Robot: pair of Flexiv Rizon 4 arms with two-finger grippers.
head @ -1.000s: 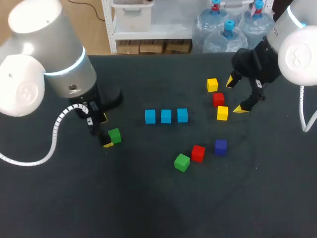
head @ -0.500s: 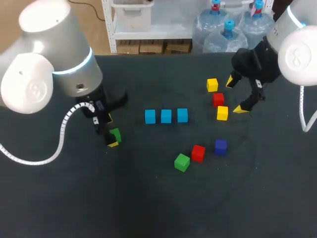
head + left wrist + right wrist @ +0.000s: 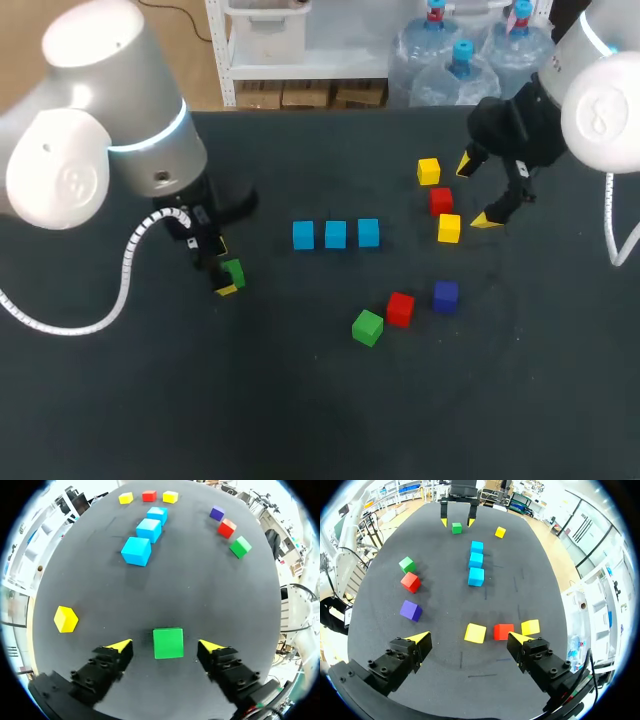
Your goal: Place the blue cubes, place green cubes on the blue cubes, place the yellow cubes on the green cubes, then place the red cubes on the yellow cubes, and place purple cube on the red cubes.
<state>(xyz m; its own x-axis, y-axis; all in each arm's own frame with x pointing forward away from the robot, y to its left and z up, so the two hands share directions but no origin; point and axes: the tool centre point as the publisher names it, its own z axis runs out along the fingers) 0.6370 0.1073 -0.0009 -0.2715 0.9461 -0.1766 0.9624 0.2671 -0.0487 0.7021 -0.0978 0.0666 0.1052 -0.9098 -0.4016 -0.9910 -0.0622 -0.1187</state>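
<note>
**Left hand.** Your left hand (image 3: 165, 646) is spread wide and grips nothing. The first green cube (image 3: 168, 642) sits flat on the worktop (image 3: 200, 595), squarely between the two yellow tips. A strip of bare worktop shows on each side of it, so neither finger touches the cube. A lone yellow cube (image 3: 65, 618) lies outside the fingers, beside one of them and apart from it.

**Blue cubes.** You have three blue cubes (image 3: 336, 234) in a straight row at mid-worktop, with small gaps between them. Each sits singly on the worktop. They lie ahead of the left hand and well apart from the first green cube.

**Right hand.** Your right hand (image 3: 477, 192) is also spread wide and holds nothing. Just beside it, on the side toward the blue cubes, three cubes lie in a short line. They are the far yellow cube (image 3: 429, 171), the first red cube (image 3: 441, 201) and the near yellow cube (image 3: 449, 228). In the right wrist view this line shows close ahead of the open fingers. No cube touches either finger. The tips do not reach down to the worktop.

**Remaining cubes.** The second green cube (image 3: 367, 327), the second red cube (image 3: 401, 308) and the purple cube (image 3: 446, 295) lie close together in a loose line. They are on the robot's side of the blue row, between the two hands and apart from both.
</note>
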